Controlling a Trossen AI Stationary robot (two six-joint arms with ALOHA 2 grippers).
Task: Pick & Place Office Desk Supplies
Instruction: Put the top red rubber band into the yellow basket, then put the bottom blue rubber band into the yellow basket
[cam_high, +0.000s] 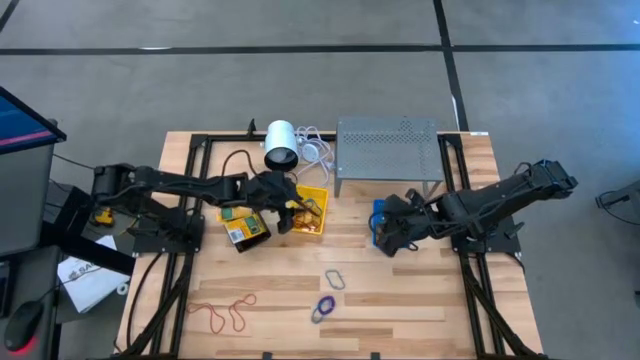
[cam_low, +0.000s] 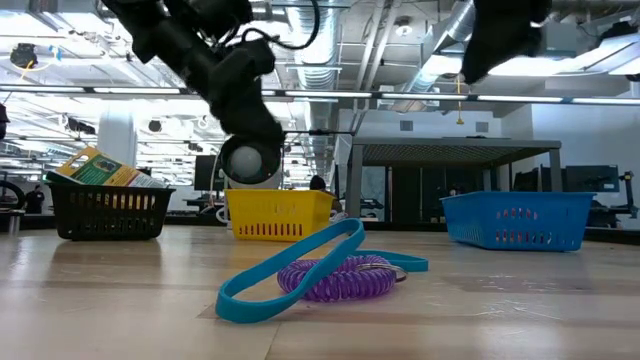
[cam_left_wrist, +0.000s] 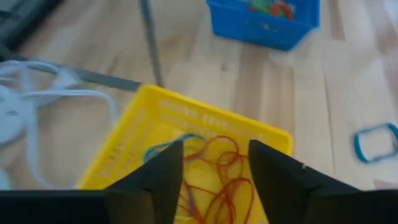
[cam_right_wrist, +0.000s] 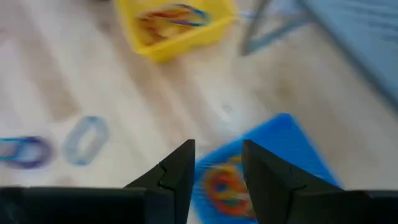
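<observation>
Three bins: one yellow bin (cam_high: 312, 212), one blue bin (cam_low: 517, 219), one black bin (cam_low: 108, 212).

The high view looks straight down on the whole wooden surface (cam_high: 400, 290), while the low view sits at its level, close behind a blue band (cam_low: 290, 265), facing the room beyond. Each wrist view looks down from close above; both take in the yellow bin (cam_left_wrist: 186, 124) and blue bin (cam_right_wrist: 292, 146), also seen in the other two.

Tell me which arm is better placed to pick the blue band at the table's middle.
Probably right: the right gripper over the blue bin looks nearer the blue band than the left gripper.
</observation>
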